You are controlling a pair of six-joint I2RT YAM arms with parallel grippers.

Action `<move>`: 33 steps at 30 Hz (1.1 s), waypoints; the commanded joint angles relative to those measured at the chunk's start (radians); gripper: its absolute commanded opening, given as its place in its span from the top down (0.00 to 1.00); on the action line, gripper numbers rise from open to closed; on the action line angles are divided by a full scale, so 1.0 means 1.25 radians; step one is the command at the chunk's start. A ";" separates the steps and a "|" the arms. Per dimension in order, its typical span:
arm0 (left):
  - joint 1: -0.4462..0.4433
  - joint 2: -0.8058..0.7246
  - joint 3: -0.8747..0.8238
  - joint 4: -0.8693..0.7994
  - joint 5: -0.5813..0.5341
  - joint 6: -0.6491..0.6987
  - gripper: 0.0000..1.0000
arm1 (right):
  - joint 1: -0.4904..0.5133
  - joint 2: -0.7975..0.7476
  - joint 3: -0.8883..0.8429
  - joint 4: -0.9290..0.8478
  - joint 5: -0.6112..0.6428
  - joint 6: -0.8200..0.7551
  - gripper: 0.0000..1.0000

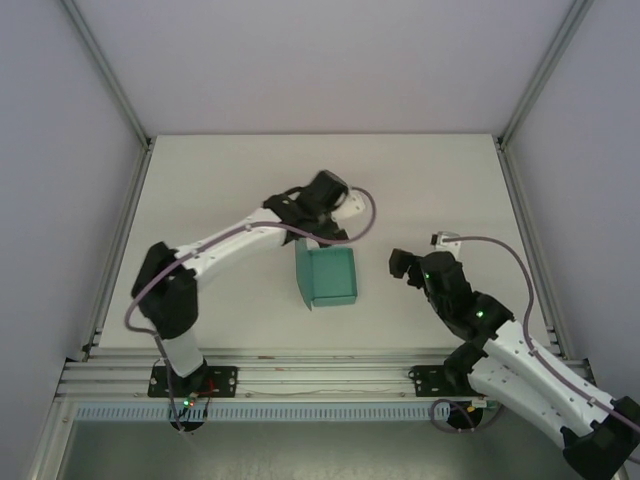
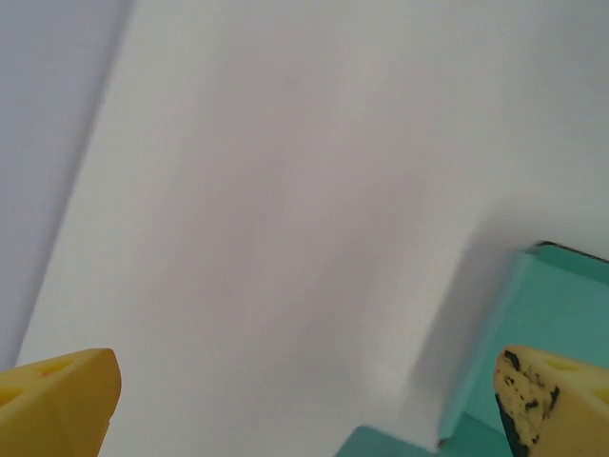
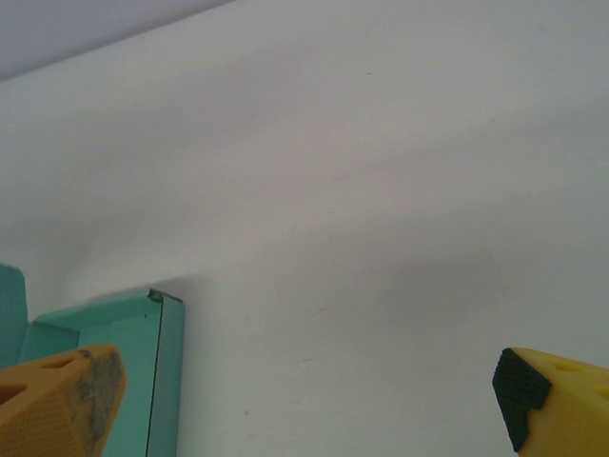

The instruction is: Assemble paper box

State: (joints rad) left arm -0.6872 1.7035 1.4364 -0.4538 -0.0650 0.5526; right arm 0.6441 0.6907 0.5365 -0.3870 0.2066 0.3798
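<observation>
The teal-green paper box [image 1: 327, 277] lies on the white table near its middle, folded into a small rectangular shape with one flap along its left side. My left gripper [image 1: 305, 235] hovers high above the table, around the box's far edge. In the left wrist view its yellow fingers [image 2: 59, 398] stand wide apart, open and empty, with the box [image 2: 533, 333] at the lower right. My right gripper [image 1: 408, 266] sits a short way to the right of the box, apart from it. In the right wrist view its fingertips [image 3: 57, 400] are spread, open, with the box's edge [image 3: 114, 352] at the lower left.
The white table [image 1: 220, 190] is walled by grey panels and aluminium rails [image 1: 115, 250] at both sides. A metal rail [image 1: 320, 375] runs along the near edge by the arm bases. Bare table lies behind and to either side of the box.
</observation>
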 commanded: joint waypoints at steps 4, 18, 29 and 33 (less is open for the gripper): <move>0.195 -0.231 -0.217 0.246 0.077 -0.425 0.00 | -0.002 0.232 0.113 0.105 -0.253 -0.334 0.00; 0.291 -0.497 -0.564 0.183 -0.049 -0.710 0.00 | 0.005 0.933 0.658 -0.208 -0.533 -0.949 0.15; 0.294 -0.592 -0.614 0.203 -0.121 -0.704 0.00 | 0.017 1.008 0.688 -0.130 -0.459 -0.836 0.74; 0.295 -0.595 -0.605 0.190 -0.139 -0.717 0.00 | 0.022 0.966 0.628 -0.056 -0.373 -0.744 0.86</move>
State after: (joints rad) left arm -0.3309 0.9764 0.6815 -0.2127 -0.1940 -0.3183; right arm 0.6651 1.9560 1.3693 -0.5201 -0.3626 -0.6498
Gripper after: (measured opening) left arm 0.998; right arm 0.155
